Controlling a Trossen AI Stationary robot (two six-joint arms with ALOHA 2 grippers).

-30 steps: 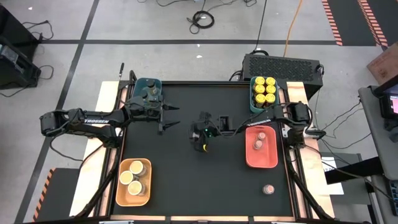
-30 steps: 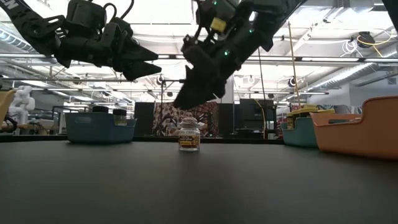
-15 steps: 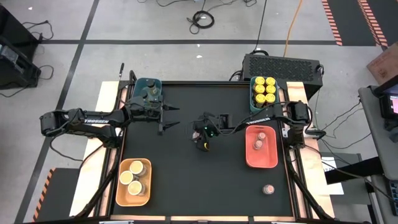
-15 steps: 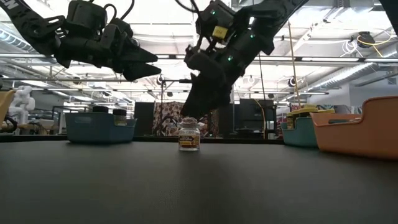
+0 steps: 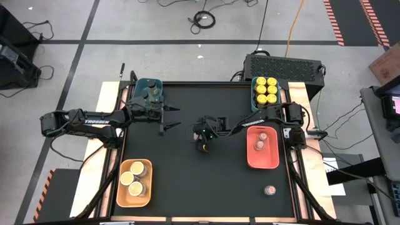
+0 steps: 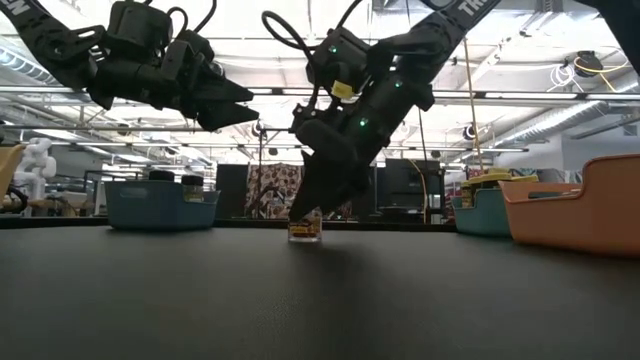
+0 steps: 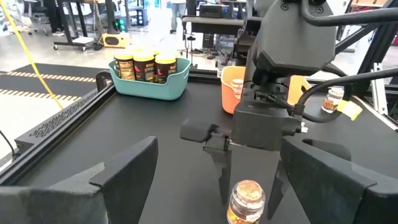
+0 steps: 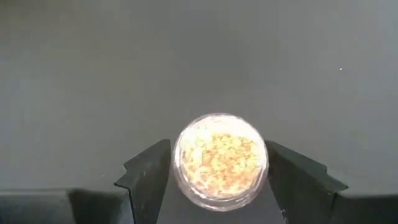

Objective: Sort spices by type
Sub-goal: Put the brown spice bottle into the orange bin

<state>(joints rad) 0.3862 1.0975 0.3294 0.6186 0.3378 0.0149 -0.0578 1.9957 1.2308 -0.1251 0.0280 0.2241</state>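
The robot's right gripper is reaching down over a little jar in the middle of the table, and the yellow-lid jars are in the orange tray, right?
Almost. The right gripper is down over the little jar, but the high view shows the yellow-lid jars in the teal tray.

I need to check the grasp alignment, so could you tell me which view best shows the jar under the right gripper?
The right wrist view: the jar sits centred between the fingers. The left wrist view shows its side, the low view only its base, and the high view hides it.

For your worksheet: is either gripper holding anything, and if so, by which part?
Nothing is clearly held. The right gripper straddles the small jar at its sides, fingers apparently not yet clamped. The left gripper is open and empty.
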